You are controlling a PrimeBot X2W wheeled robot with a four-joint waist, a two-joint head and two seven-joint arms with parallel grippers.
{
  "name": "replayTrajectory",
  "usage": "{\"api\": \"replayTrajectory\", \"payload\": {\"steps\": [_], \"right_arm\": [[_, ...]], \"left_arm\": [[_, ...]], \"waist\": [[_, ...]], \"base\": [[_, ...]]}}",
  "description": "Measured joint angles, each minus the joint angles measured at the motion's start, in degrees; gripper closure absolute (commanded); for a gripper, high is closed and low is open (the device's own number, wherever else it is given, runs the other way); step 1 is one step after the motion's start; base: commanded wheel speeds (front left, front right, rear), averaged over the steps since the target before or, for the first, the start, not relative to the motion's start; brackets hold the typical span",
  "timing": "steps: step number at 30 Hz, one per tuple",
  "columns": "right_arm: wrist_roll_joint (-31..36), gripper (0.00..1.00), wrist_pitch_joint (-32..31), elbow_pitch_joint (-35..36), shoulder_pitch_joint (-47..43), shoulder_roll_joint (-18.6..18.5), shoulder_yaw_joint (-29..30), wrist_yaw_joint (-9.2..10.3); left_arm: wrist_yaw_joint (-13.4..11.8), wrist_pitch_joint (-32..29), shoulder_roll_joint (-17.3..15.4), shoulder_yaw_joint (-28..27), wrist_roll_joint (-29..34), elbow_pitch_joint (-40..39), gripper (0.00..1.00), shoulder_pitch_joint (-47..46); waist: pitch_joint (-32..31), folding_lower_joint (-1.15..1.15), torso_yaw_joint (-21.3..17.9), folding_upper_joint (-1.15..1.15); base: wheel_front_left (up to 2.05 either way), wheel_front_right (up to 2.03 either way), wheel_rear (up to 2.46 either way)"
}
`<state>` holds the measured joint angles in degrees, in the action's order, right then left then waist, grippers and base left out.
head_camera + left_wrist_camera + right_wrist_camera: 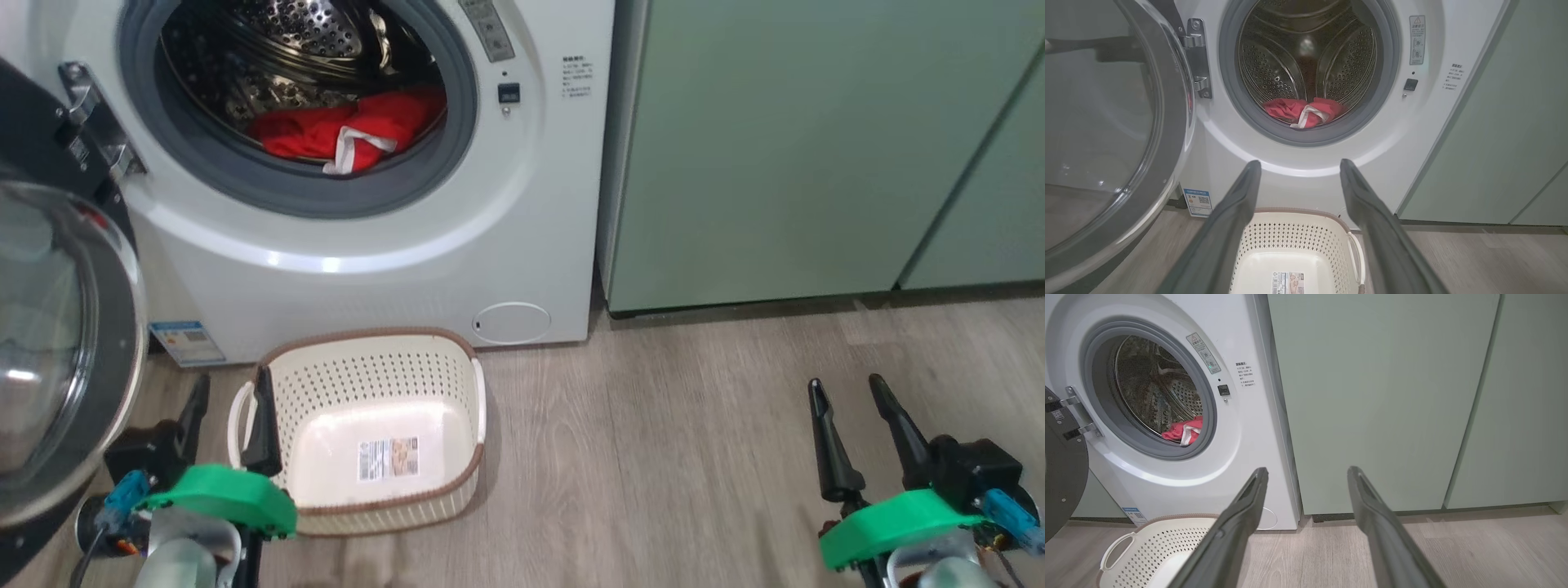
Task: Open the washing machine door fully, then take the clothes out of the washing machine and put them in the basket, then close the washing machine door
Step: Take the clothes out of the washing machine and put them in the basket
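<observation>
The white washing machine (367,261) (1412,134) (1249,449) stands with its round black door (57,343) (1106,130) (1061,473) swung open to the left. Red clothes (351,131) (1302,112) (1182,430) with white trim lie at the drum's front lip. The cream perforated basket (375,359) (1290,228) (1147,543) sits on the floor below the opening, holding nothing but its label. My left gripper (231,392) (1298,163) hovers open over the basket's left end. My right gripper (845,385) (1306,470) is open over bare floor at the right.
Pale green cabinets (816,147) (1380,400) stand directly right of the washer. Grey wood-look floor (694,425) spreads between the basket and my right gripper. The open door takes up the space at my left.
</observation>
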<state>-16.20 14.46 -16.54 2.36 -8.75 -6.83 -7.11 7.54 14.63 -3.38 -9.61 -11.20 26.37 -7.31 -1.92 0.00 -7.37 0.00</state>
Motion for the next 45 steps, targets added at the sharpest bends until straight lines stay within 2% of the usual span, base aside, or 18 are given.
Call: {"api": "replayTrajectory", "payload": {"steps": [12, 21, 30, 34, 45], "right_arm": [[0.0, 0.0, 0.0, 0.02, 0.03, 0.16, -0.01, 0.0], [0.0, 0.0, 0.0, 0.01, 0.18, 0.35, -0.14, 0.0], [-0.02, 0.0, 0.0, -0.02, 0.17, 0.48, -0.56, 0.0], [-0.18, 0.0, 0.0, -0.09, 0.19, 0.47, -0.99, 0.0], [-0.52, 0.0, 0.0, -0.21, 2.76, 0.26, -2.32, 0.0]], "left_arm": [[0.0, 0.0, 0.1, 0.86, 0.0, -0.25, 0.0, -1.47], [0.0, 0.0, 0.32, 1.02, -0.16, -0.42, 0.0, -1.46], [-0.48, 0.0, 0.58, 0.75, 1.76, 4.83, 0.0, -1.46], [-0.47, -0.02, 0.63, 1.32, 2.12, 9.59, 0.0, -3.36], [-1.18, -13.1, -0.43, 2.9, 1.98, 20.7, 0.0, -22.55]], "waist": [[0.76, 0.0, 0.43, 0.0], [0.84, 0.0, 0.47, 0.0], [0.92, 0.0, 0.44, 0.0], [1.56, 0.0, 0.39, 0.0], [6.35, 0.0, -1.42, 0.0]], "base": [[2.11, -2.03, -0.09], [1.08, -1.07, -0.01], [0.0, 0.0, 0.0], [0.0, 0.0, 0.0], [0.0, 0.0, 0.0]]}}
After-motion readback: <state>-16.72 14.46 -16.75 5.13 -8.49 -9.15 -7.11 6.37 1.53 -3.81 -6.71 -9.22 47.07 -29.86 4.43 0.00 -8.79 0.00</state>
